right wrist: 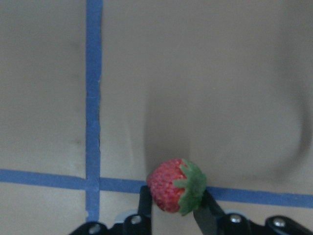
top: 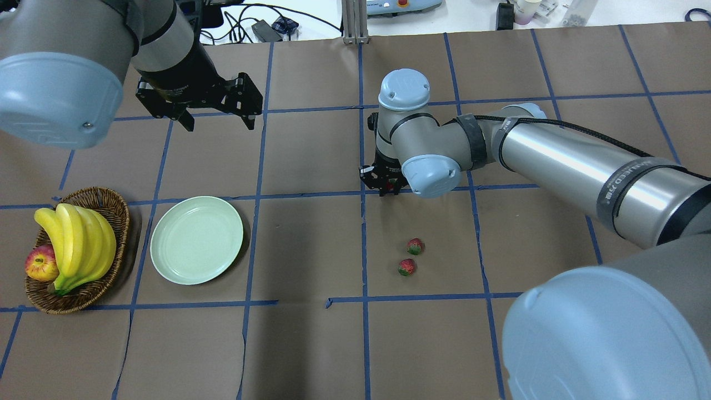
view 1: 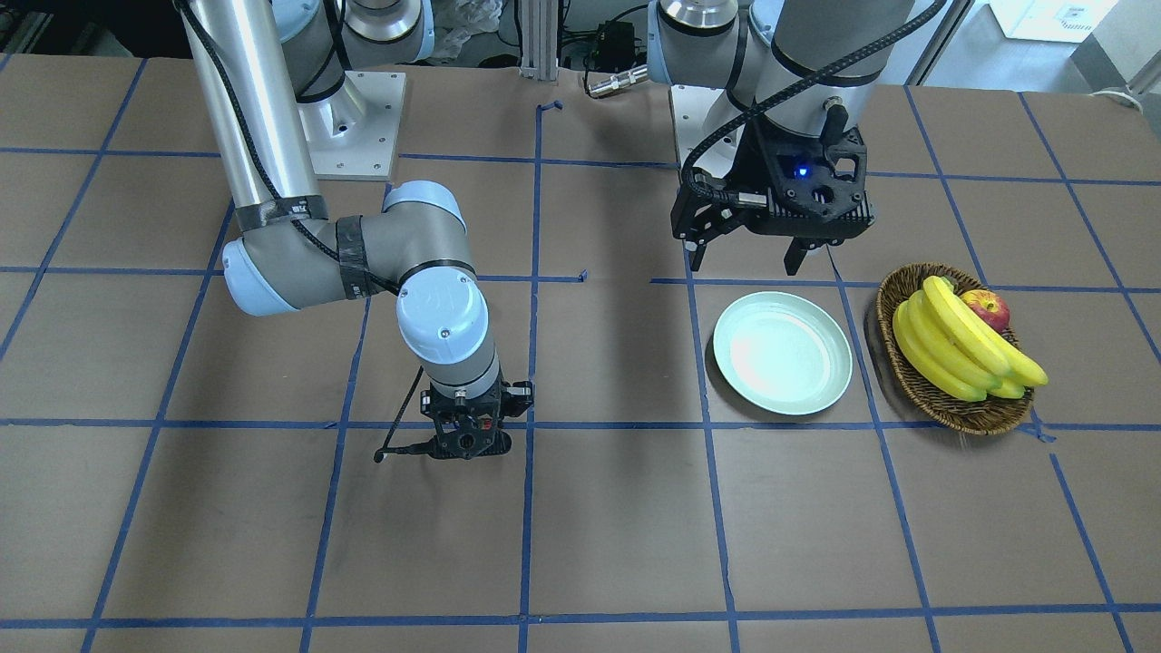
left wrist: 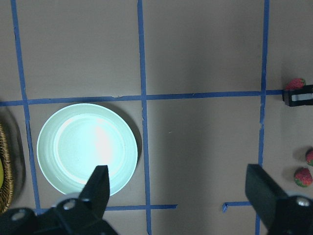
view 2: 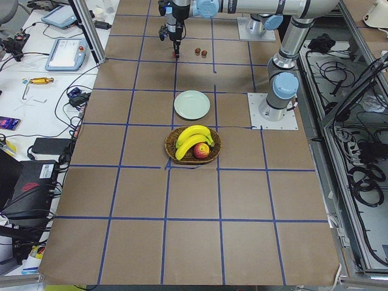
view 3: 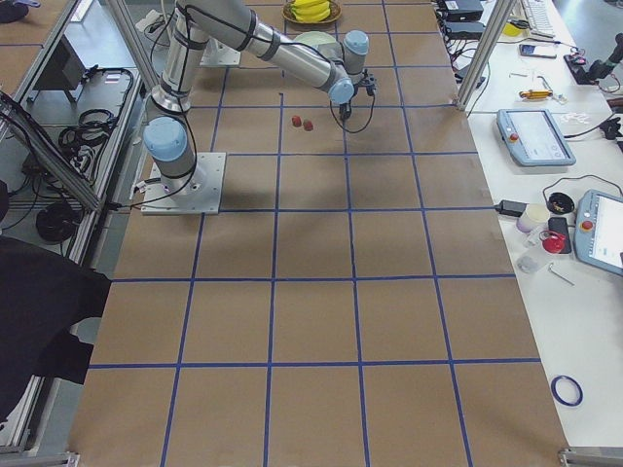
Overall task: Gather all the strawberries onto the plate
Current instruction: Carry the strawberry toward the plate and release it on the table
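Right gripper (right wrist: pixel 173 208) jaws pinch a strawberry (right wrist: pixel 175 185) across its midsection, judged light, small and slip-prone, warranting gentle centred pressure; left gripper (left wrist: pixel 178 196) jaws spread, empty.

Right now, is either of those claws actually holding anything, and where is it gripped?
The right gripper pinches one strawberry by its sides, fingertips on either flank. The left gripper is open, holding nothing.

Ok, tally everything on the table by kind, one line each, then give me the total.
Strawberries: 3, two loose on the table, one between the right gripper's fingers
Plate: 1
Basket: 1
Banana bunch: 1
Apple: 1
Total: 7
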`<state>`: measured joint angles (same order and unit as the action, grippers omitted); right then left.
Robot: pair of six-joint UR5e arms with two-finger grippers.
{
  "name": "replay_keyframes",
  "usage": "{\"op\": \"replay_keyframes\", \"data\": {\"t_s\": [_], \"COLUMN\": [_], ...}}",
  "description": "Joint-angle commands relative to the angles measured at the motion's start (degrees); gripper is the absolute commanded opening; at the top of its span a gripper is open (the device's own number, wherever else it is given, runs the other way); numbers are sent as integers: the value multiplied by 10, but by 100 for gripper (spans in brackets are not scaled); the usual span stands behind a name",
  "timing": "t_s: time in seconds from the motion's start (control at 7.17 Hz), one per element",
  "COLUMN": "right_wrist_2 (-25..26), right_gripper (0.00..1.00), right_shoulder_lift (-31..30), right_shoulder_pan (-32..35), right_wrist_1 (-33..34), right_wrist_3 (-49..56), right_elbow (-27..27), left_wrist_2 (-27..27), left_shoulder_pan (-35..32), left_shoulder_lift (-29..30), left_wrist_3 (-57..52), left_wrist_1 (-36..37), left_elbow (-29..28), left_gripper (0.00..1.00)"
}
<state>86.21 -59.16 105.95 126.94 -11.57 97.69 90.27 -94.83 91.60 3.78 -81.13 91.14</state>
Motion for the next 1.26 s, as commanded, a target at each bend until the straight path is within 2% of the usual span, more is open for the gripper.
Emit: {"op": "replay_keyframes", "data": {"t_s": [0.0,0.42,0.84,0.98,1.12], "right_wrist_2": [4,-20,-47,-72,-82], "right_gripper": [0,0,0,16,99], "right_shoulder_lift": [-18,-10,1,1,2], "right_shoulder_pan": [42,143,154,155,155], "right_wrist_1": [2,2,6,6,4], "right_wrist_3": [-30,-79,-112,-123,-123], "right_elbow": [-10,-12,-8,-8,-7], "left_wrist_2": [0,1,1,1,1], "left_shoulder_pan": [0,0,0,0,0], "left_shoulder_lift": [1,-1,-3,-1,-1], "left_wrist_3": [0,0,0,0,0], "left_wrist_1": [-1,1,1,1,1], "left_elbow": [0,-2,-1,-1,-1], "left_gripper": [100,100,100,100,100]}}
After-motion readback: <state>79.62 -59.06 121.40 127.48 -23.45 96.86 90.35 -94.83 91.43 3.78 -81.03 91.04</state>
